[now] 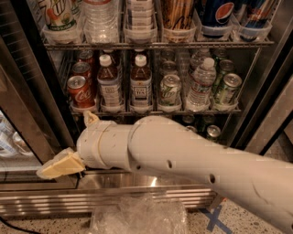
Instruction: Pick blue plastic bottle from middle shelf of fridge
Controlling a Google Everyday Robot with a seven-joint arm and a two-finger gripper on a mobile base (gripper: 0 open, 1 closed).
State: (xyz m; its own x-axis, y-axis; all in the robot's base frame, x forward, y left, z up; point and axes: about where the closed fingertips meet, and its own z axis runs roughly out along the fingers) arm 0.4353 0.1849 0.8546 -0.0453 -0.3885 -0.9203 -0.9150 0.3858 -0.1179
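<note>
The blue plastic bottle stands on the middle shelf of the fridge, second lane from the left. It has a white cap, a dark drink and a pale bluish label. A like bottle with a whiter, dark-printed label stands just to its right. My gripper is low at the left, below the middle shelf and in front of the fridge's bottom sill, well apart from the bottle. My white arm crosses the lower shelf and hides most of it.
Red cola cans stand left of the bottle; green cans and a clear ribbed water bottle stand to the right. The top rack holds bottles and a Pepsi can. The closed glass door is at the left. A crumpled plastic sheet lies on the floor.
</note>
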